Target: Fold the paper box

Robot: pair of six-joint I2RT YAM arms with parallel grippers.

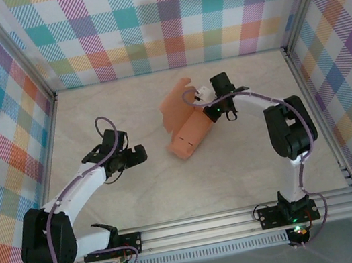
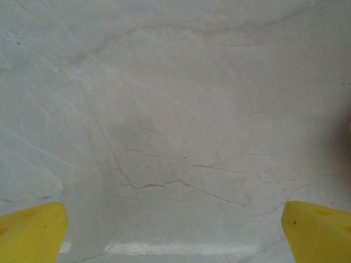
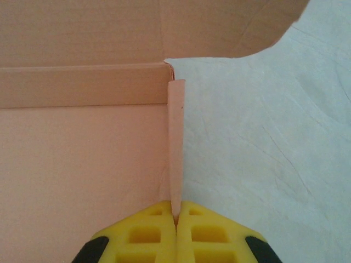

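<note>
The salmon-orange paper box (image 1: pixel 187 124) lies partly folded near the middle of the table, one flap standing up at its far side. My right gripper (image 1: pixel 206 102) is at the box's right edge. In the right wrist view its yellow jaws are shut on a thin upright side wall of the paper box (image 3: pixel 176 148), with the box's floor (image 3: pixel 82 175) to the left and a raised flap (image 3: pixel 219 27) above. My left gripper (image 1: pixel 129 155) hovers open to the left of the box, apart from it; its yellow fingertips (image 2: pixel 30 233) frame bare marble.
Checked cloth walls (image 1: pixel 163 18) enclose the pale marble table (image 1: pixel 238 175) on three sides. A metal rail (image 1: pixel 246 218) with both arm bases runs along the near edge. Free room lies in front of the box and at the left.
</note>
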